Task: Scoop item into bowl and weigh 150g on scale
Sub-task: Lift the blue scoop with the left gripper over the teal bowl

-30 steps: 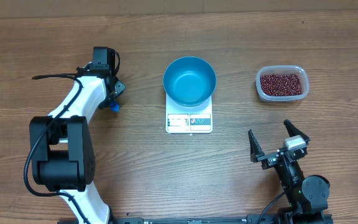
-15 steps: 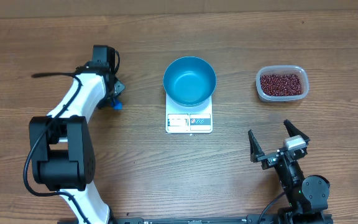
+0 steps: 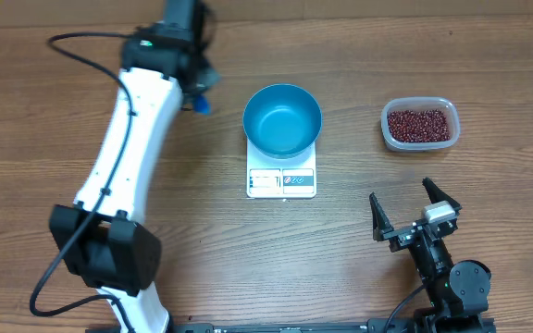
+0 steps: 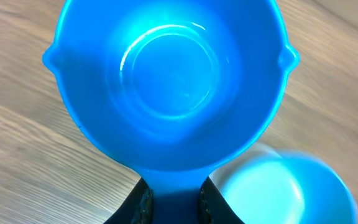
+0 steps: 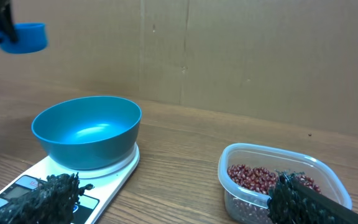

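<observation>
My left gripper (image 4: 173,204) is shut on the handle of a small bright-blue scoop (image 4: 173,81), whose cup is empty. From overhead the scoop (image 3: 200,103) hangs raised, just left of and behind the teal-blue bowl (image 3: 282,120). The bowl is empty and sits on the white scale (image 3: 281,182). Dark red-brown beans (image 3: 419,124) fill a clear plastic tub (image 3: 387,134) at the right. My right gripper (image 3: 415,215) stands open near the front right, with nothing between its fingers. In the right wrist view the bowl (image 5: 86,130), scale (image 5: 17,186) and beans (image 5: 257,177) lie ahead.
A cardboard wall (image 5: 229,50) closes off the far side of the wooden table (image 3: 202,240). The left arm's white links (image 3: 123,157) stretch over the table's left part. The tub's rim (image 5: 272,152) lies close in front of the right gripper's right finger.
The left arm has lifted the scoop off the table and swung it toward the far side and nearer the bowl. The right arm has not moved.
</observation>
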Controlling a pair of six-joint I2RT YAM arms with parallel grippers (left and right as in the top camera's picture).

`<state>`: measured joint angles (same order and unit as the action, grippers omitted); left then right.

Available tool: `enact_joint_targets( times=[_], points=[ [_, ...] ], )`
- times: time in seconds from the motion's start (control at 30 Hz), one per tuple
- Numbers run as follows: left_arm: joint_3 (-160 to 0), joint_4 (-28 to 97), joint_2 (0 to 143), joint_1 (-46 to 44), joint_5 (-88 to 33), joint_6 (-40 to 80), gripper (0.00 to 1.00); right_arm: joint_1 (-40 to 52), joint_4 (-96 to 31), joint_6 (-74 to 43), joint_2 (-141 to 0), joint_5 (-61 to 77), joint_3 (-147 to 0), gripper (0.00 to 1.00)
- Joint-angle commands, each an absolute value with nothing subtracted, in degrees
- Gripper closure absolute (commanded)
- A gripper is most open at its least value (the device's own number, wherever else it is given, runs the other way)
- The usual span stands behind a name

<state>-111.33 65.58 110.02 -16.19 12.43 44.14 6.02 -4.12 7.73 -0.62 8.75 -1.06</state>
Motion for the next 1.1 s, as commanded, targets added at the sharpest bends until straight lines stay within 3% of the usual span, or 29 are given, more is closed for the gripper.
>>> enact_joint_targets(
  times=[0.0, 0.17, 0.3, 0.4, 0.47, 0.63, 0.73, 0.9, 1.07],
  points=[
    [-112.6, 65.8, 107.9, -23.9, 12.1, 41.1, 0.96, 5.9, -3.9, 7.7, -0.2, 8.4, -0.4, 0.0],
    [-112.6, 63.5, 107.9, -32.2, 12.6, 34.3, 0.96, 5.9, -3.9, 7.7, -0.2, 8.4, -0.4, 0.0],
    [-112.6, 63.5, 107.9, -33.4, 12.5, 36.3, 0.96, 5.9, -3.6, 5.4, -0.2, 10.8, -0.4, 0.0],
    [-112.6, 65.5, 107.9, -33.3, 12.4, 44.2, 0.96, 5.9, -2.6, -8.4, -0.2, 18.3, -0.4, 0.0],
    [-112.6, 66.9, 107.9, -33.3, 12.4, 52.1, 0.96, 5.9, -2.6, -26.0, -0.2, 22.0, -0.4, 0.0],
    [-112.6, 67.5, 108.0, -33.8, 9.2, 62.5, 0.96, 5.9, -2.6, -56.3, -0.2, 23.9, -0.4, 0.0],
    [-112.6, 67.8, 108.0, -33.9, 8.3, 67.3, 0.96, 5.9, -2.7, -66.7, -0.2, 26.1, -0.4, 0.0],
    [-112.6, 68.6, 108.0, -34.2, 6.4, 74.5, 0.96, 5.9, -0.8, -74.9, -0.2, 26.9, -0.4, 0.0],
    [-112.6, 68.5, 108.5, -34.2, 3.4, 76.7, 0.96, 5.9, 9.6, -72.6, -0.2, 27.8, -0.6, 0.05]
  ],
)
